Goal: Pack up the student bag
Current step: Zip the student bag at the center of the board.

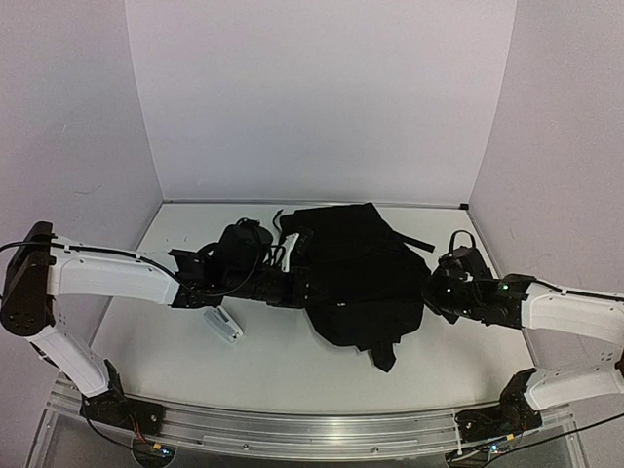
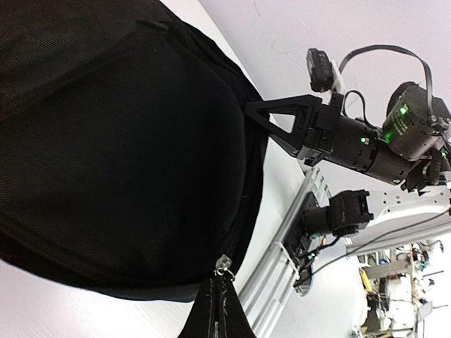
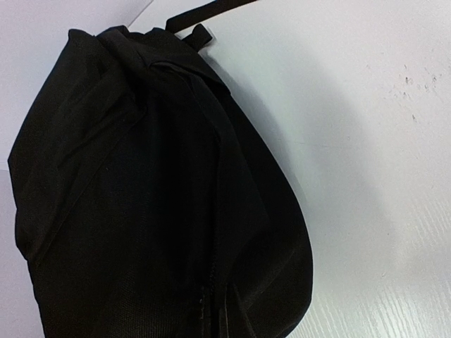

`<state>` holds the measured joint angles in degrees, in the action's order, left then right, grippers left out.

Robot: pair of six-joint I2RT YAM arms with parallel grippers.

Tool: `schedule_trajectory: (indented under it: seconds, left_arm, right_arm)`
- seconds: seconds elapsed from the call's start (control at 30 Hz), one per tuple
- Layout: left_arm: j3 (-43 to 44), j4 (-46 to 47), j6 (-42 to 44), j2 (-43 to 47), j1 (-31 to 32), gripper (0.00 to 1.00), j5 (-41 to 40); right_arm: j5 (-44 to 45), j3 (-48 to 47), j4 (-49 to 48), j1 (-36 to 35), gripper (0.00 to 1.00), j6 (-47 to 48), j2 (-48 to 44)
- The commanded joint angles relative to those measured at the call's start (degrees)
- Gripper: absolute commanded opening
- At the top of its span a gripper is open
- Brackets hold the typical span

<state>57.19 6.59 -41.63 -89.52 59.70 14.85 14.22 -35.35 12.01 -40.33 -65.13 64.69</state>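
Student bag [image 1: 361, 273] is held between both grippers on the surface [image 1: 273, 361]. Left gripper [image 1: 300, 285] is clamped on fabric at the zip pull [image 2: 224, 266], right gripper [image 2: 257, 110] on the opposite edge.

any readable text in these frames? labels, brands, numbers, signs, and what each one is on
No text can be read in any view.
student bag: plain black fabric, no brand or tag lettering showing.
small white object: too small to tell whether it carries print.
right arm's wrist housing: green lights only, no lettering.
background clutter in the left wrist view: too blurred to read.
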Motion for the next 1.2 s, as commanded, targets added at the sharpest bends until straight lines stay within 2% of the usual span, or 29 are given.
schedule_trajectory:
  seconds: [0.0,0.13,0.3,0.47,0.6,0.67,0.7,0.77,0.8,0.83,0.97,1.17]
  left_arm:
    - [-0.38,0.11,3.40,5.57,-0.85,0.00,-7.45]
    - [-1.76,-0.46,4.23,7.58,-4.06,0.00,-8.37]
    - [-4.90,2.30,4.26,9.89,-10.07,0.00,-3.92]
    - [-6.93,3.19,5.49,10.10,-13.88,0.00,-3.38]
    - [-5.28,4.73,7.46,9.12,-14.17,0.00,2.77]
    - [-4.26,5.34,7.91,7.39,-14.17,0.00,7.98]
    - [-3.94,5.90,7.93,6.59,-14.17,0.00,10.21]
    - [-3.48,6.89,7.14,5.28,-14.17,0.00,13.90]
    - [-3.28,7.00,6.77,4.87,-14.17,0.00,14.41]
    - [-3.14,6.90,6.33,4.60,-14.17,0.00,14.49]
    - [-2.65,5.74,4.31,4.84,-14.17,0.00,12.42]
    - [-2.25,5.20,0.79,5.08,-14.17,0.00,10.87]
  right_arm:
    - [5.18,1.20,2.48,3.86,0.00,1.86,-1.32]
    - [4.88,1.32,2.58,4.85,0.00,2.46,-1.07]
    - [4.51,0.77,2.87,5.67,0.00,3.29,-1.42]
    - [4.26,0.55,3.04,6.16,0.00,3.73,-1.73]
    - [0.85,-0.86,2.03,6.19,0.00,10.06,-2.77]
    - [-3.47,-2.75,0.40,6.11,0.08,17.82,-3.72]
    - [-5.59,-3.93,-0.10,6.09,0.25,21.68,-4.23]
    - [-8.45,-6.12,-0.10,6.00,0.64,27.22,-5.43]
    - [-10.04,-7.22,-0.07,5.92,0.76,30.01,-5.94]
    - [-12.22,-8.51,-0.12,5.76,0.83,32.83,-6.31]
    - [-18.07,-13.68,-0.65,2.01,0.92,40.82,-5.34]
    - [-11.03,-22.35,-0.90,-11.87,0.89,47.65,5.30]
